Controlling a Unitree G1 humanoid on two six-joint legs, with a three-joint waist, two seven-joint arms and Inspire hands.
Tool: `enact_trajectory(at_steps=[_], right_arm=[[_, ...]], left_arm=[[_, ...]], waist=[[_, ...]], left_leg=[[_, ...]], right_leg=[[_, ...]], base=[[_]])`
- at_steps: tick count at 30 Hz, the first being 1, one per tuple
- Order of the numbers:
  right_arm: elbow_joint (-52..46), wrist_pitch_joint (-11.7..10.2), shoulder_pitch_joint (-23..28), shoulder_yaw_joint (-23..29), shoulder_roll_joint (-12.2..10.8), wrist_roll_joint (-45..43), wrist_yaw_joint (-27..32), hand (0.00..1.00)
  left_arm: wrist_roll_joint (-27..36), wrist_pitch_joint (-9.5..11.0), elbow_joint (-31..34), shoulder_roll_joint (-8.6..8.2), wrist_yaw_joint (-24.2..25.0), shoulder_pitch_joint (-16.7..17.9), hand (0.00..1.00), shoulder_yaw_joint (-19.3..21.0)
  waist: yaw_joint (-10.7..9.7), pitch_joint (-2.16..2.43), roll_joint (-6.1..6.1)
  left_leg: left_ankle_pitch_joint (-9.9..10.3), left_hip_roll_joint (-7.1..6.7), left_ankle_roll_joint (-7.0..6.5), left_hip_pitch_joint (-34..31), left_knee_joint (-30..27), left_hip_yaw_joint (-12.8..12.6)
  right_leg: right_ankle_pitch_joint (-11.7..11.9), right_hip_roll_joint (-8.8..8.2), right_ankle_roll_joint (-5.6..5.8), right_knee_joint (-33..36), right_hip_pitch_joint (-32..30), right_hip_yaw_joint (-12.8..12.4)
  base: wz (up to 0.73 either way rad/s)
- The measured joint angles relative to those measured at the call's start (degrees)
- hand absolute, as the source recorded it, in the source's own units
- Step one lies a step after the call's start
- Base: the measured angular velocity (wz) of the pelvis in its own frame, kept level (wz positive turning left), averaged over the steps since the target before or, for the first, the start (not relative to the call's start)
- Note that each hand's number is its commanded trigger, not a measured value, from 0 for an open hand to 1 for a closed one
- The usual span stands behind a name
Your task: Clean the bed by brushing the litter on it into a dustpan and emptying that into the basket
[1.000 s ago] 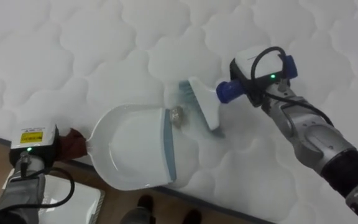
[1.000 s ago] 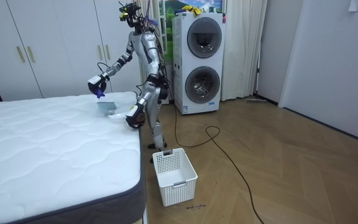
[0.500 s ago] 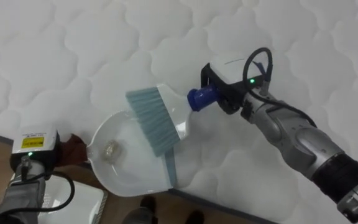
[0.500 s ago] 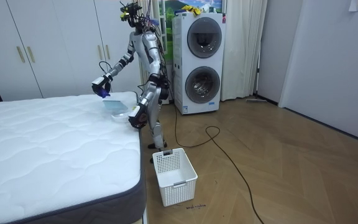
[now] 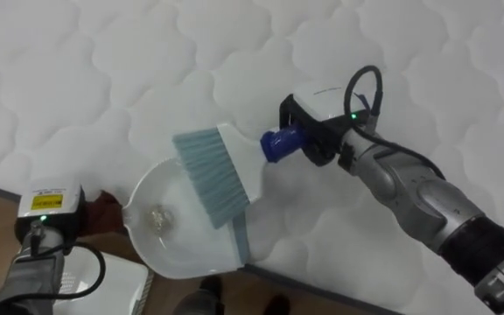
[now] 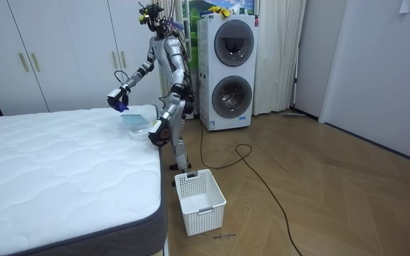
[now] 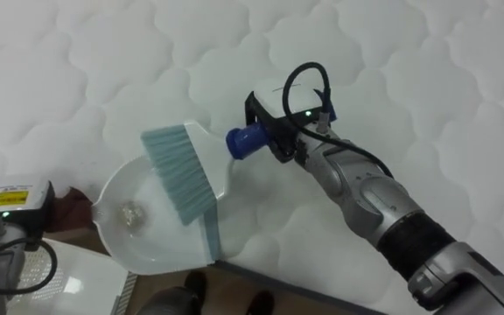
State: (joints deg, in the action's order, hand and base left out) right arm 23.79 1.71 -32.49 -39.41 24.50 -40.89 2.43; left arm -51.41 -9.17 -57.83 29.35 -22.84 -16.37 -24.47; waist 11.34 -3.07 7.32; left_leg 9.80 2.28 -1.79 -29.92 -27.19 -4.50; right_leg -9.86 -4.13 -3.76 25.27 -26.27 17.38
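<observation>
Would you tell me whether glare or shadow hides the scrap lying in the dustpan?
Left eye view: no; the light is even, and the scrap shows plainly on the white dustpan, left of the brush. Room view: soft, even light on the mattress, no glare.

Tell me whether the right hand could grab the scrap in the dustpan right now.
Probably not: the right hand is shut on the brush, whose head hangs over the dustpan, between that hand and the scrap.
</observation>
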Motion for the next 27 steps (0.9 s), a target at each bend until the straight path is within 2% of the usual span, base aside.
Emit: enact_trajectory(at_steps=[4,10,13,16,18,19,21,23,24,25,26,27], right_arm=[[0.0,-0.5,0.2,0.0,0.0,0.6,0.1,1.0],[3.0,-0.6,2.6,0.3,0.1,7.3,3.0,1.0],[5.4,-0.5,2.8,1.2,0.1,9.5,5.0,1.0],[7.2,-0.4,3.9,5.1,0.3,13.3,7.0,1.0],[7.5,-0.4,5.8,10.0,0.3,15.3,8.8,1.0],[7.8,-0.4,6.2,10.9,0.3,16.4,9.2,1.0],[8.2,-0.5,9.4,15.1,0.3,20.1,11.1,1.0],[8.3,-0.4,11.8,18.8,0.3,21.1,12.1,1.0],[8.7,-0.4,12.9,20.6,0.4,22.2,12.5,0.94],[8.8,-0.4,13.5,21.5,0.4,22.7,12.7,0.65],[8.8,-0.4,14.9,23.4,0.4,23.2,13.4,0.52],[8.8,-0.4,16.2,25.1,0.4,24.0,14.6,0.0]], left_arm=[[0.1,0.1,-0.1,0.0,-0.2,0.0,1.0,-0.2],[0.5,0.0,-0.1,-0.68,-0.8,0.7,1.0,-0.5],[0.5,-0.4,0.2,-0.94,-1.6,0.8,1.0,-0.4],[-0.1,-0.5,0.4,-1.35,-2.5,1.0,1.0,-0.1],[-0.6,-0.9,0.4,-2.49,-3.2,1.3,1.0,0.2],[-0.5,-0.9,0.4,-2.8,-3.2,1.6,1.0,0.2],[-0.5,-1.2,1.4,-3.89,-3.2,3.0,1.0,0.3],[-0.5,-1.3,3.1,-4.37,-3.2,4.2,1.0,0.6],[-0.5,-1.3,3.3,-4.93,-3.2,4.5,1.0,1.4],[-0.6,-1.3,3.3,-5.23,-3.2,4.7,1.0,1.9],[-0.6,-1.3,3.6,-5.57,-3.2,5.0,1.0,2.8],[-0.8,-1.2,4.8,-5.62,-3.2,6.1,1.0,4.2]], waist=[[0.0,0.01,0.01],[-0.1,0.03,-0.06],[-0.8,0.04,-0.2],[-2.0,0.09,-0.31],[-3.1,0.06,-0.46],[-3.5,0.11,-0.56],[-5.2,0.35,-1.01],[-5.5,0.44,-1.01],[-6.3,0.51,-1.13],[-6.6,0.52,-1.11],[-7.3,0.56,-1.12],[-8.2,0.7,-1.05]], left_leg=[[0.0,-0.03,0.01,0.2,-0.1,0.0],[0.0,-0.14,0.01,1.9,0.3,0.4],[0.0,-0.17,0.02,1.5,0.0,0.7],[0.0,-0.71,-0.01,1.7,0.0,1.3],[-0.1,-1.12,-0.13,2.5,0.1,1.7],[-0.1,-1.22,-0.15,3.0,0.2,1.7],[0.1,-1.67,-0.43,5.0,0.9,2.3],[0.3,-1.76,-0.64,6.3,1.5,2.2],[0.3,-1.88,-0.64,7.1,1.7,2.2],[0.3,-1.96,-0.66,7.5,1.9,2.2],[0.3,-2.04,-0.67,8.4,2.2,2.1],[0.3,-2.04,-0.67,9.3,2.7,2.1]], right_leg=[[-0.3,-0.16,-0.05,0.5,0.1,0.0],[-0.4,0.02,0.12,-0.5,2.3,0.2],[-0.5,0.09,0.13,-0.6,2.4,0.4],[-0.7,-0.19,0.33,-0.1,2.6,0.4],[-1.2,-0.76,0.67,0.5,3.2,0.4],[-1.2,-0.79,0.75,0.3,3.8,0.4],[-1.5,-0.6,1.27,-1.1,6.4,0.0],[-1.6,-0.65,1.42,-1.6,7.6,-0.2],[-1.6,-0.74,1.48,-1.6,8.3,-0.1],[-1.6,-0.81,1.54,-1.5,8.6,-0.1],[-1.8,-0.81,1.71,-1.7,9.5,-0.1],[-1.8,-0.72,1.74,-2.3,10.6,-0.1]], base=[[0.0],[0.06],[0.07],[0.11],[0.12],[0.17],[0.22],[0.02],[0.0],[0.04],[0.06],[0.05]])
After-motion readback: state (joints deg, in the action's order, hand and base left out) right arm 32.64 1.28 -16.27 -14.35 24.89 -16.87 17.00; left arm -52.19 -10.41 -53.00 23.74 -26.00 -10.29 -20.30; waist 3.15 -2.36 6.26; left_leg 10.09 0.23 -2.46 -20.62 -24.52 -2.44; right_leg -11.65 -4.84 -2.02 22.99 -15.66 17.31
